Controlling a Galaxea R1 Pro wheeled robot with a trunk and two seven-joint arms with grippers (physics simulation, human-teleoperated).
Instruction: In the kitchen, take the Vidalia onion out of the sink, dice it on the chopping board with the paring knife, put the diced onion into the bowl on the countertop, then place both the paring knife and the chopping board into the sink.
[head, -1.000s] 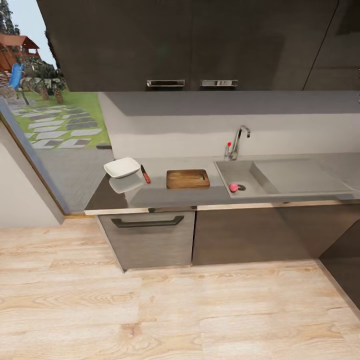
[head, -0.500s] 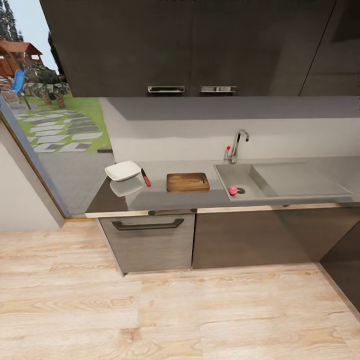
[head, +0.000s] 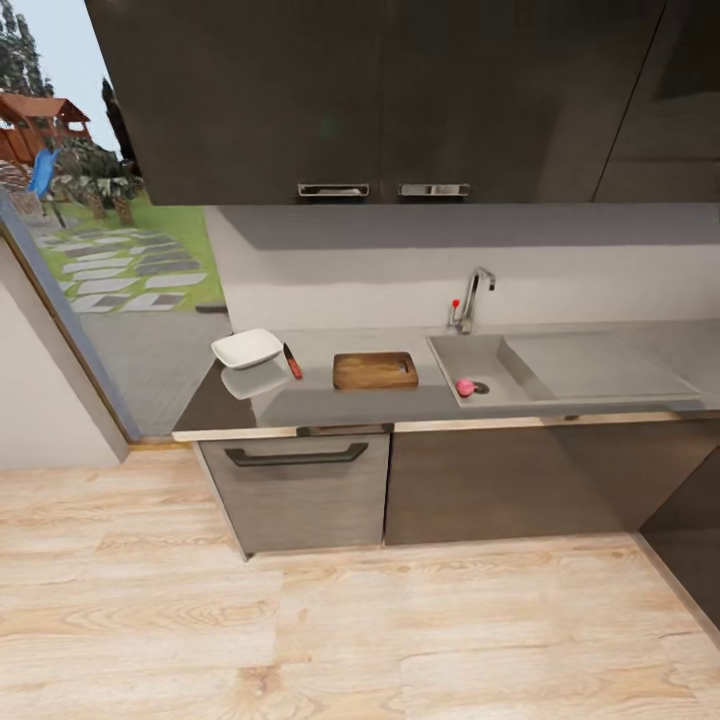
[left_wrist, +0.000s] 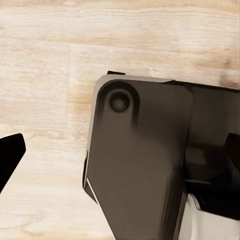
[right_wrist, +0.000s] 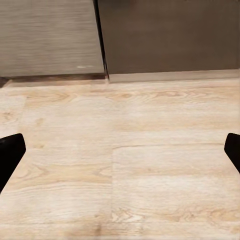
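Right now the robot stands well back, both grippers wide open and empty over the floor, so it must roll closer to the onion (head: 465, 386) in the sink (head: 480, 352).

Matt steel sink (head: 520, 372), wooden chopping board (head: 375, 370)

We see even, bright, soft render light. Daylight enters through window (head: 90, 250) at left. Worktop (head: 330, 405) shows faint mirror of bowl (head: 246, 348). Upper cabinets (head: 380, 100) dark, shading wall beneath. Slight softness throughout; wrist views blurrier.
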